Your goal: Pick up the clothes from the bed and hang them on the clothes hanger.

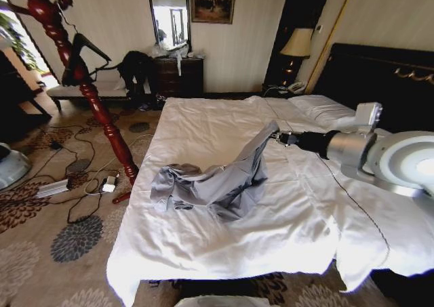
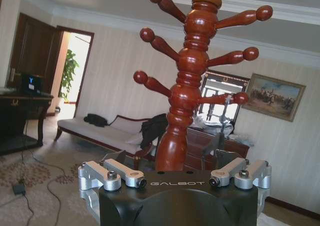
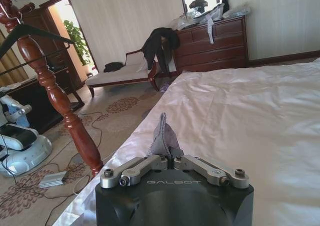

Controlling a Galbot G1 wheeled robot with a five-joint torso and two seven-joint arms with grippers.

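Note:
The light grey-blue clothes (image 1: 217, 181) lie crumpled in the middle of the bed (image 1: 203, 253). One part is pulled up and to the right into a peak. My right gripper (image 1: 277, 136) is shut on that peak, a little above the sheet. In the right wrist view a tuft of the clothes (image 3: 164, 138) stands up out of the closed right gripper (image 3: 171, 159). The black clothes hanger (image 1: 87, 49) hangs on the dark-red coat stand (image 1: 102, 114) left of the bed, and the same clothes hanger (image 3: 31, 32) shows from the right wrist. My left gripper (image 2: 175, 180) is open, close before the coat stand (image 2: 187, 81).
Cables, a power strip (image 1: 53, 187) and a white adapter (image 1: 108, 183) lie on the carpet by the stand's foot. A bench with a black garment heap (image 1: 135, 66) and a dresser (image 1: 178, 76) stand at the far wall. A white machine base (image 3: 20, 146) sits on the floor.

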